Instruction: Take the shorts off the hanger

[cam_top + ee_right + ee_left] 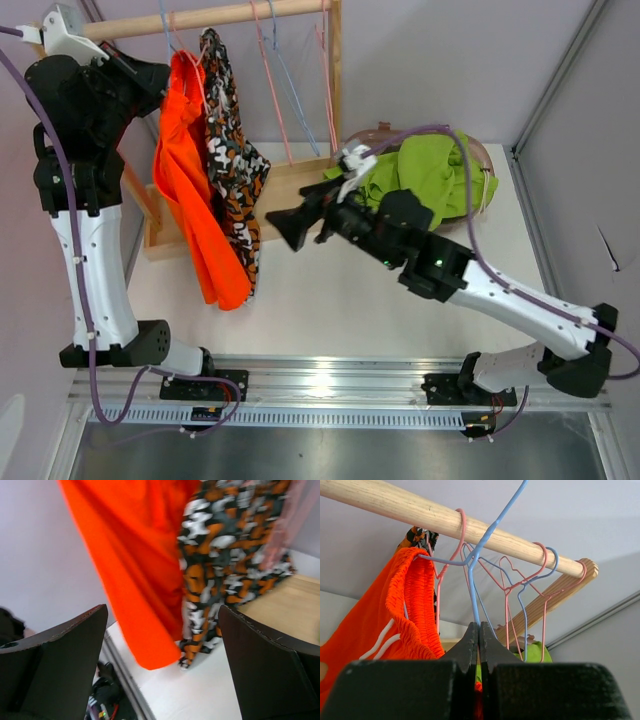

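Note:
Bright orange shorts and orange-black-white camouflage shorts hang side by side from hangers on the wooden rod. In the left wrist view my left gripper is shut on the wire of a blue hanger that carries the orange shorts. From above it sits high by the rod. My right gripper is open and empty, just right of the camouflage shorts. Its view shows both pairs ahead of the gripper. Lime green shorts lie in a basket. The navy-black and dark olive pairs are out of view.
Several empty pink and blue hangers hang further along the rod. The wooden rack base stands on the white table. The basket sits at the back right. Grey walls close in on both sides.

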Action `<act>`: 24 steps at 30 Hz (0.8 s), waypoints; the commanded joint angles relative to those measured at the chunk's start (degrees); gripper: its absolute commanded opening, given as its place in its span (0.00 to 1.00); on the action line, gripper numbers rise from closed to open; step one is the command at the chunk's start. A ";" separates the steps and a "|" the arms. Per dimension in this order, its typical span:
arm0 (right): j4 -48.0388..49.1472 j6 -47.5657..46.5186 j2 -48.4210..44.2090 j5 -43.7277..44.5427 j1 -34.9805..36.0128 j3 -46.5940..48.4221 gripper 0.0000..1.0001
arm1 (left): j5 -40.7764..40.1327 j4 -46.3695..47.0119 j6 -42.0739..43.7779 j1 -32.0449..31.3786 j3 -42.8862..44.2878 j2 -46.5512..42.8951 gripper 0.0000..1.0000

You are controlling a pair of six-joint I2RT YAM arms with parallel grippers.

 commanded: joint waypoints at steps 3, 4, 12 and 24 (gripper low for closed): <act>5.05 -2.16 7.70 -1.52 5.78 7.46 0.99 | -0.09 7.61 -2.62 0.66 -0.63 -5.45 0.00; 5.32 -1.89 8.76 -2.05 6.57 9.12 1.00 | -0.36 8.22 -2.80 0.66 -1.59 -6.24 0.00; 4.89 -3.38 20.78 -2.41 10.45 21.69 0.99 | -1.86 12.71 -4.21 1.19 -9.94 -12.05 0.00; 2.86 -4.79 34.25 -1.26 12.56 39.64 0.99 | 1.04 13.50 -5.43 3.56 -15.04 -16.35 0.00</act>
